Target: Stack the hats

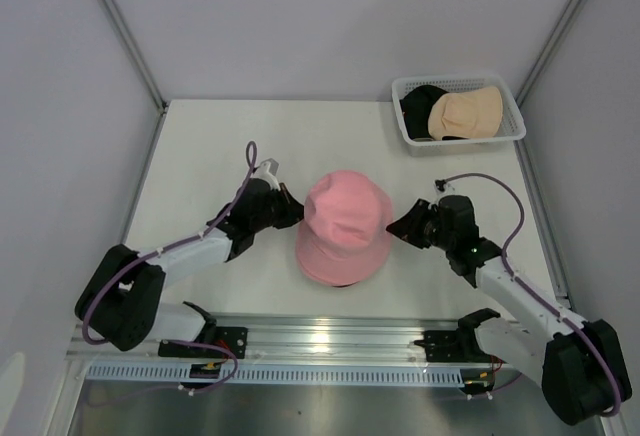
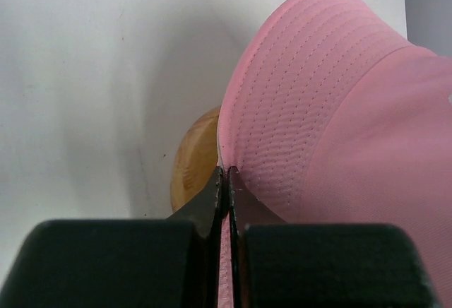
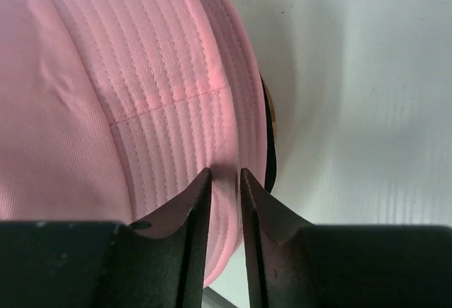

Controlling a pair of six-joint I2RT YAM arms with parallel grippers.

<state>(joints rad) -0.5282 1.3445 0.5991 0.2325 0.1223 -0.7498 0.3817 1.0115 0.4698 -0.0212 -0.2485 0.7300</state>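
At the middle of the worktop (image 1: 220, 146), the pink hat (image 1: 345, 226), crown up, draped over a wooden stand (image 2: 194, 163); only a curved slice of that pale wood visible below the brim in the left wrist view. Just under the pink brim on the right side, a dark fabric edge (image 3: 267, 138), also seen as a dark sliver beneath the near brim in the top view; too little showing to tell whether another hat. On one side, the left tool (image 2: 226, 181) pressed nearly closed, with the left edge of the pink brim pinched flat between its two fingers and a thin strip of pink running down between them. Opposite, the right tool (image 3: 224, 181), narrow too, with the right side of the brim loosely between its fingertips and the slim gap filled with pink cloth. Both arms reaching in from the near corners, one on each side of the hat, tools level with the brim. At the far right corner of the worktop, a white mesh basket (image 1: 510, 106), well apart from the pink hat. Inside it, a black hat (image 1: 420, 106) on the left and a beige hat (image 1: 465, 113) on the right, touching, the beige one partly over the black
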